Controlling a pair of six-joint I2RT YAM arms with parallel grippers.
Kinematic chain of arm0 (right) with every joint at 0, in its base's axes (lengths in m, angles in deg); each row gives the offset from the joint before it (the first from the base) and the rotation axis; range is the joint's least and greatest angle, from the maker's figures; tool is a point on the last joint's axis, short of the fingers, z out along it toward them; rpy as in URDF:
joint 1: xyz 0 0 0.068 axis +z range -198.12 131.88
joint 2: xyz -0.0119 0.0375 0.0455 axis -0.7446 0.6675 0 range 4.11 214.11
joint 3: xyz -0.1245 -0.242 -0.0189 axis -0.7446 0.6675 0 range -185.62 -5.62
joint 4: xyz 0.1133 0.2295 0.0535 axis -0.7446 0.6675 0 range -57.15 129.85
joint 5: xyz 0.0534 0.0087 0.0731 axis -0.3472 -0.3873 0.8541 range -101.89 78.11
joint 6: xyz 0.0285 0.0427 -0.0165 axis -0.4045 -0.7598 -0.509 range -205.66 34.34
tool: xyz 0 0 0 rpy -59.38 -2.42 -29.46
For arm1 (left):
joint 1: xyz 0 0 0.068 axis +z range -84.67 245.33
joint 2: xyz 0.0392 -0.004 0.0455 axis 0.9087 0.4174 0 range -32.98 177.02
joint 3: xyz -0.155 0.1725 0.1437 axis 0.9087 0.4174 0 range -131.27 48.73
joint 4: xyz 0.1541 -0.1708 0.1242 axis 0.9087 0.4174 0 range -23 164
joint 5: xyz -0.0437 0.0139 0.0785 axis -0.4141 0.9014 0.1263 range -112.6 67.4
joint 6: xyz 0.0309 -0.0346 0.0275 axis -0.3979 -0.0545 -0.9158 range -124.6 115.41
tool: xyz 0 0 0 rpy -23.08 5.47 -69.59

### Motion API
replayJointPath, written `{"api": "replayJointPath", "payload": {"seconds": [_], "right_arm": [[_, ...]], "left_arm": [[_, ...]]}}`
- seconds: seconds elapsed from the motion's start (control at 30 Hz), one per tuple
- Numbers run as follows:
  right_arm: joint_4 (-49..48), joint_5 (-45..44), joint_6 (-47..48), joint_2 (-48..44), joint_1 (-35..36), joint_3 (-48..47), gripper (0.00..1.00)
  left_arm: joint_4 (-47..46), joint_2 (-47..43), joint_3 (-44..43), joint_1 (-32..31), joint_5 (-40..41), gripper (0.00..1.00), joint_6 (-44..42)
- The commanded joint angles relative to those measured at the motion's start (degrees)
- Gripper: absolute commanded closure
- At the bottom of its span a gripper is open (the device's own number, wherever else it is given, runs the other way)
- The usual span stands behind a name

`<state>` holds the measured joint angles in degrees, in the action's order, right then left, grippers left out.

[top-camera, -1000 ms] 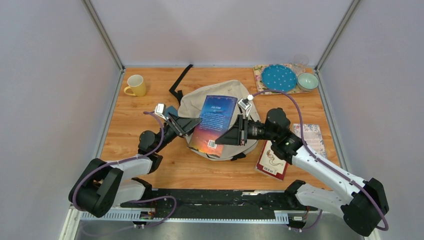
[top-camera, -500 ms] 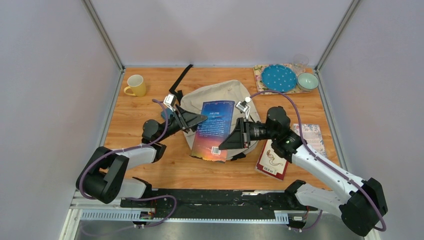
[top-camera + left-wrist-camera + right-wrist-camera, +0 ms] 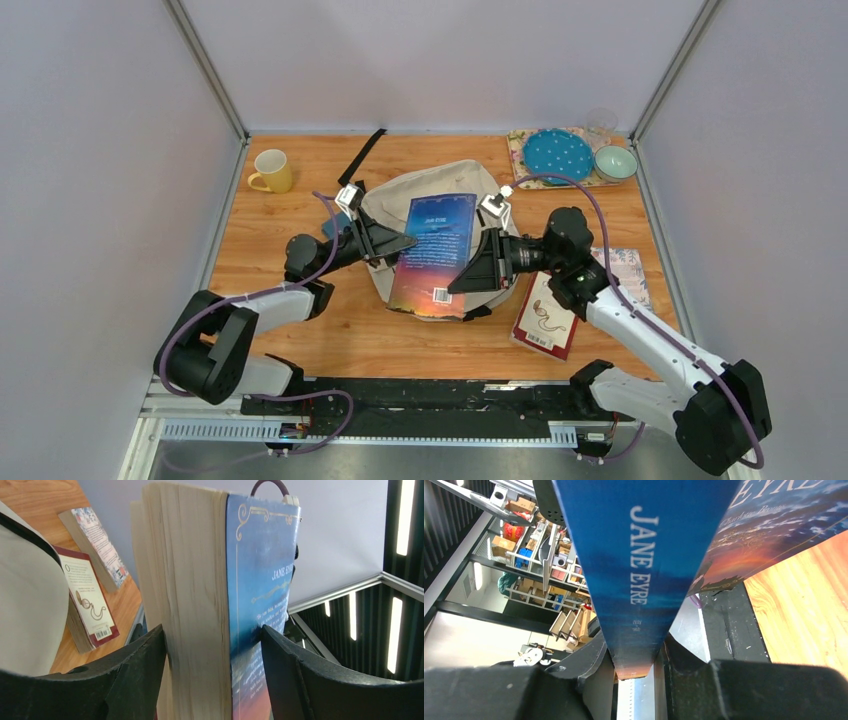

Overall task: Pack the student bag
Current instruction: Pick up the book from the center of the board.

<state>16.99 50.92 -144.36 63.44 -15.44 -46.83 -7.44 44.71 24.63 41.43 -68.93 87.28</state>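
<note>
The student bag (image 3: 440, 182), cream with black straps, lies in the middle of the table; its pale fabric also fills the left of the left wrist view (image 3: 25, 605). A blue "Jane Eyre" book (image 3: 435, 255) hangs tilted just above the bag. My right gripper (image 3: 462, 278) is shut on the book at its spine side (image 3: 644, 555), near the lower end (image 3: 636, 652). My left gripper (image 3: 403, 241) stands open astride the book's page edge (image 3: 200, 580), one finger on each side (image 3: 212, 630), with a gap at the cover side.
A red book (image 3: 545, 318) and a floral-cover book (image 3: 625, 270) lie right of the bag. A yellow mug (image 3: 272, 170) stands at the back left. A blue dotted plate (image 3: 557, 155), a bowl (image 3: 615, 162) and a glass (image 3: 600, 122) sit at the back right.
My left gripper has moved up and right to the book's left edge and now straddles it. The right gripper has shifted slightly right with the book.
</note>
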Motion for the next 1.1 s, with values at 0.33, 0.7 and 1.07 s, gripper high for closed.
{"api": "replayJointPath", "payload": {"seconds": [0.33, 0.7, 1.07], "right_arm": [[-0.3, 1.4, 6.4, -0.7, -7.5, -4.7, 1.0], [8.2, -3.6, 10.4, 1.5, -9.0, -6.7, 0.92], [4.1, -26.8, 1.8, -4.0, 0.3, -2.1, 0.43]], "left_arm": [[-20.8, -2.9, -3.7, -0.4, -4.4, 0.6, 1.5], [-20.8, -2.5, -2.2, -0.4, -2.3, 1.0, 1.6], [-20.6, -6.1, 7.6, -0.8, 18.4, 1.0, -4.3]]}}
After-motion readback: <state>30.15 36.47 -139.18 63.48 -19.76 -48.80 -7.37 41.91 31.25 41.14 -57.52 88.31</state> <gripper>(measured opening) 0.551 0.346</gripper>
